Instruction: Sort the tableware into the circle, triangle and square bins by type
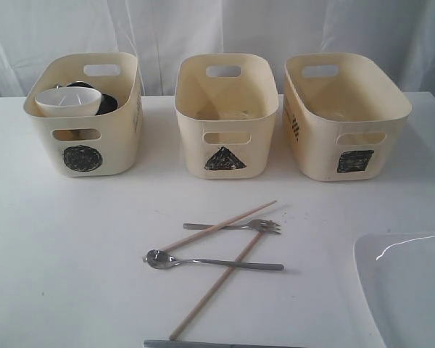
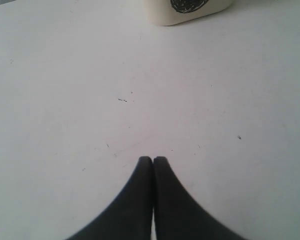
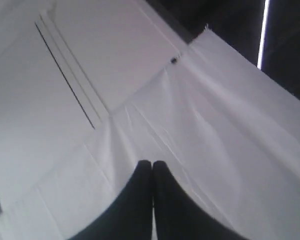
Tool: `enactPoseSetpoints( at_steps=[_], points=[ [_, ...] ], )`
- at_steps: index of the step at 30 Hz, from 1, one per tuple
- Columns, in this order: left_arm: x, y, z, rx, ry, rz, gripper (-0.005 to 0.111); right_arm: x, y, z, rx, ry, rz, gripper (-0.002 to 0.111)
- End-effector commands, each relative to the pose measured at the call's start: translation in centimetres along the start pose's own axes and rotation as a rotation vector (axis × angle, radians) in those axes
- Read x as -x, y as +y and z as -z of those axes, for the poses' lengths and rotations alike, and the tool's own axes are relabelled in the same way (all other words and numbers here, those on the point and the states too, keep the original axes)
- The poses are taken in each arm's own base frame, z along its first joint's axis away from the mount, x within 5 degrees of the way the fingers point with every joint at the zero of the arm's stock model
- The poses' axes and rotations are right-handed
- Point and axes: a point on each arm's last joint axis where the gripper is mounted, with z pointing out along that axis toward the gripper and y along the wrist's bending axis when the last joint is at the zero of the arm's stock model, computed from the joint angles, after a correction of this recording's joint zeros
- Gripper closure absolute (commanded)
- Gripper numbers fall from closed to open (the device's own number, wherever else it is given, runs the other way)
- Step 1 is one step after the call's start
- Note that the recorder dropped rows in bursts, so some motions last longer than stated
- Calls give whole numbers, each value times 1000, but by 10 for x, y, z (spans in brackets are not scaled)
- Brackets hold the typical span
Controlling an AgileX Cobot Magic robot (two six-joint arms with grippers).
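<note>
Now left claw [image 2: 153, 159] and right claw [image 3: 152, 162] are each pressed together, empty. Fork [image 1: 264, 227], spoon [image 1: 196, 261] and two chopsticks [image 1: 217, 226] lie crossed on the counter [image 1: 72, 254] before the triangle bin [image 1: 227, 145]; a white bowl [image 1: 69, 101] sits in the circle bin [image 1: 112, 156] left of it.

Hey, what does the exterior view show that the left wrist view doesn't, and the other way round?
Only the exterior view: the triangle bin, the square bin, the white bowl inside the circle bin, the chopsticks, fork, spoon and the tray at the edge. Only the left wrist view: the left claw, shut, with bare table beyond it. Both: the circle bin with its scribbled mark, and the white table.
</note>
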Motion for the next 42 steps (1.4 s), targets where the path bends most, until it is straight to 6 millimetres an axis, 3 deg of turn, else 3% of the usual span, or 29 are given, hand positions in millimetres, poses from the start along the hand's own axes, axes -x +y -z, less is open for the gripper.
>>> enactPoseSetpoints(
  at_steps=[1, 3, 6, 8, 10, 12, 13, 15, 17, 19, 22, 24, 25, 27, 28, 31, 33, 36, 38, 42],
  points=[
    [-2, -1, 0, -8, 14, -4, 107, 1, 50, -72, 219, 147, 320, 108],
    [-2, -1, 0, -8, 14, -4, 107, -38, 52, -106, 296, 473, 603, 108],
    [-2, -1, 0, -8, 14, -4, 107, -101, 32, -135, 268, 877, 648, 108],
    [-2, -1, 0, -9, 14, -2, 107, -142, 19, -134, 414, 1084, 797, 108],
    [-2, -1, 0, -7, 10, -1, 107, -181, 12, -128, 466, 1280, 608, 108],
    [-2, -1, 0, -7, 10, -1, 107, -209, 7, -119, 548, 1407, 493, 108],
    [-1, -1, 0, -5, 8, -1, 107, -223, 2, -116, 539, 1455, 478, 108],
    [-1, -1, 0, -5, 8, -1, 107, -244, -19, -114, 437, 1493, 611, 108],
    [-1, -1, 0, -5, 8, -1, 107, -251, -49, -120, 193, 1465, 836, 108],
    [-1, -1, 0, -5, 8, -1, 107, -238, -71, -130, -55, 1368, 1064, 108],
    [-1, -1, 0, -5, 8, -1, 107, -203, -88, -137, -435, 1269, 1273, 108],
    [-1, -1, 0, -5, 8, -1, 107, -193, -90, -134, -534, 1342, 1326, 108],
    [-1, -1, 0, -5, 9, -3, 107, -193, -90, -128, -545, 1461, 1293, 108],
    [-1, -1, 0, -5, 9, -3, 107, -201, -81, -118, -348, 1718, 1254, 108],
    [-1, -1, 0, -5, 9, -3, 107, -209, -70, -112, -156, 1882, 1147, 108],
    [-1, -1, 0, -5, 9, -3, 107, -226, -37, -100, 330, 2131, 819, 108],
    [-1, -1, 0, -5, 9, -3, 107, -236, -22, -105, 394, 2168, 620, 108],
    [-1, -1, 0, -5, 9, -3, 107, -255, -16, -110, 439, 2319, 514, 108],
    [-1, -1, 0, -5, 9, -3, 107, -277, -6, -114, 574, 2422, 494, 108],
    [-1, -1, 0, -5, 9, -3, 107, -302, 10, -107, 922, 2394, 585, 100]
  ],
)
